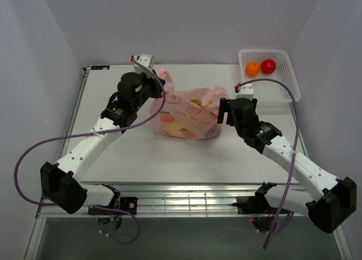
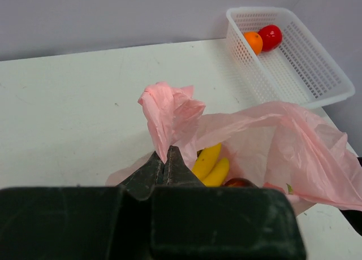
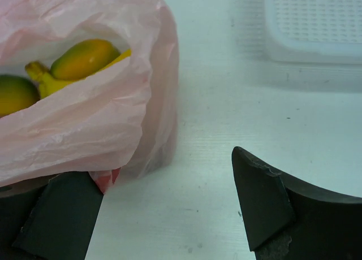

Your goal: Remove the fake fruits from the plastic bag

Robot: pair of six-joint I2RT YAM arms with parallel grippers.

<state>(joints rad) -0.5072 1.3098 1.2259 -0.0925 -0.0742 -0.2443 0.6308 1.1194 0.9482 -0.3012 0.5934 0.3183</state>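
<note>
orange fruit [image 1: 252, 69], red fruit [image 1: 268, 66] in basket [image 1: 283, 90], banana [image 2: 206, 161] in bag [image 1: 186, 121], left gripper [image 2: 165, 168] pinching it, right gripper [image 3: 164, 198] wide

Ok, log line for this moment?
left gripper shut on plastic bag | right gripper open beside bag | banana in bag | orange fruit, red fruit in basket

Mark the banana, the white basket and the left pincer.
banana [image 2: 207, 160]: left wrist view, middle of the upper yellow finger.
white basket [image 2: 300, 68]: left wrist view, bare lattice floor.
left pincer [image 2: 164, 160]: left wrist view, between the tips, shut on the plastic bag [image 2: 169, 110] handle.
</note>
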